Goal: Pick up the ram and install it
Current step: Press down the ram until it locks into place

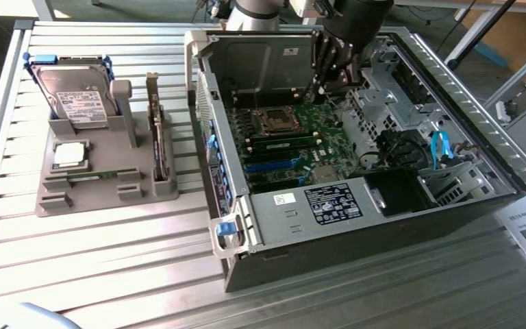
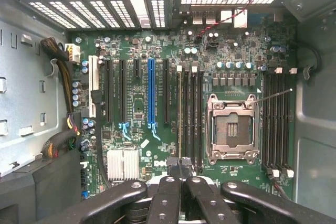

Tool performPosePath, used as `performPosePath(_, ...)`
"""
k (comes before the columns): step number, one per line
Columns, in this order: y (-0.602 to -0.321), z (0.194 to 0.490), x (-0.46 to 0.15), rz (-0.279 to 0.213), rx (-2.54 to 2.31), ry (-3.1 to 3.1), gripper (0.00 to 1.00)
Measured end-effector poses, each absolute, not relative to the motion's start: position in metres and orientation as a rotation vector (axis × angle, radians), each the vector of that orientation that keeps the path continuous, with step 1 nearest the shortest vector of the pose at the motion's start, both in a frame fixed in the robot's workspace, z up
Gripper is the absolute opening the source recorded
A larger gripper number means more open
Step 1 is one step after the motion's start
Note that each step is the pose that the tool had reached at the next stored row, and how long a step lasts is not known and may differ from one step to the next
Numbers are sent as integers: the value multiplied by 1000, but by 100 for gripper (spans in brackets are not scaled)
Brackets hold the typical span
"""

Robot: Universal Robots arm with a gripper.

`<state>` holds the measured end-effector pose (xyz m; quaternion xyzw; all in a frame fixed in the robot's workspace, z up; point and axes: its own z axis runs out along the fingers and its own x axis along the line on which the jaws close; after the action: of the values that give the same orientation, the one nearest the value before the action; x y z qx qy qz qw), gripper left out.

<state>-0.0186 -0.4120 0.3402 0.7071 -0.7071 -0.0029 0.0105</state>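
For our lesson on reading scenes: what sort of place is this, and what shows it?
Probably a robotics lab bench for computer assembly: a robot arm reaches into an open computer case on a slatted metal table, beside a grey holder with a hard drive.

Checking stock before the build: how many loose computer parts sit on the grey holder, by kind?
hard drive: 1
processor chip: 1
ram stick: 1
expansion card: 1
Total: 4

Bright daylight, glare on the table
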Motion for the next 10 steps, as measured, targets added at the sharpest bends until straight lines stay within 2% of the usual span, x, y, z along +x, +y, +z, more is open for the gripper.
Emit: performPosePath(10, -412, 340, -13, -9, 2207, -2207, 10)
